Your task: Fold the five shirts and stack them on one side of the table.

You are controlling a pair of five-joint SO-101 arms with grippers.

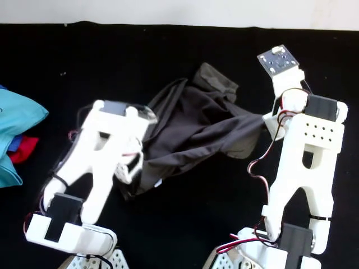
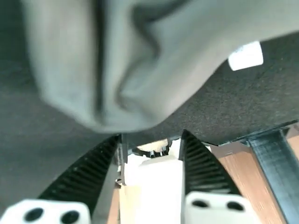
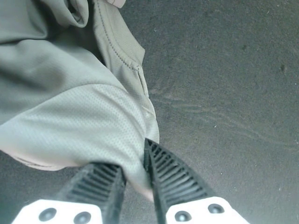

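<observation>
High: dark shirt point(image 1: 190, 129) crumpled on the desk point(image 1: 185, 224), middle, between the arms; coloured pile point(image 1: 17, 129) at left edge.
Left wrist: left claw point(image 2: 152, 135) released, shirt just past its tips.
Right wrist: right claw point(image 3: 133, 154) grasping the shirt's edge.

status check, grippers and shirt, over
Right gripper shut on dark grey shirt edge. Left gripper open at its other side. Shirt crumpled mid-table, unfolded. Teal shirt pile off left, not obstructing.

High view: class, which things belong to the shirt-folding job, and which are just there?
Job: grey shirt; left gripper; right gripper.
Just there: teal shirt; blue garment; red garment; black table cover; pale wall behind.
</observation>
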